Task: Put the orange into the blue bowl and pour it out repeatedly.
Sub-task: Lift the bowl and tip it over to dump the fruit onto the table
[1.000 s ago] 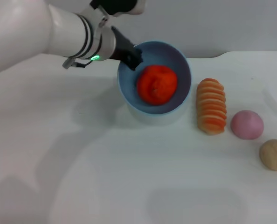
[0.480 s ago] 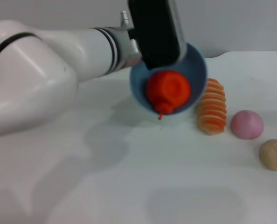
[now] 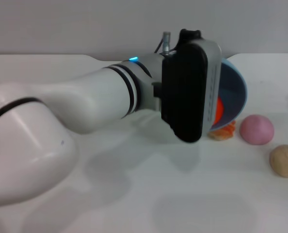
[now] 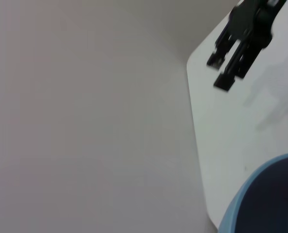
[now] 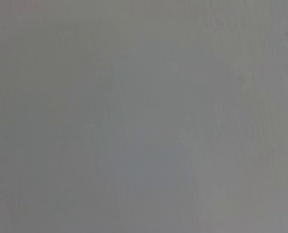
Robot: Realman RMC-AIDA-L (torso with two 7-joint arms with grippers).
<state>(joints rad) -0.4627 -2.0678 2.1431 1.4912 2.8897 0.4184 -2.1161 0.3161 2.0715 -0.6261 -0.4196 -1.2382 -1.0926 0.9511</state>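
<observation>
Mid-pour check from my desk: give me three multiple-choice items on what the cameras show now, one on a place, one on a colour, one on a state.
1. Where is the orange?
A. Inside the blue bowl's mouth
B. On the table beside the tan ball
C. In the right gripper

2. What colour is the round bun next to the striped loaf?
A. Green
B. Pink
C. Blue

3. How is the blue bowl standing?
A. Upright on the table
B. Upside down, flat on the table
C. Tipped steeply onto its side

Answers:
1 A: a sliver of the orange shows low inside the blue bowl, past the left arm.
2 B: the round bun beside the striped loaf is pink.
3 C: the head view looks into the bowl's hollow from the side.
</observation>
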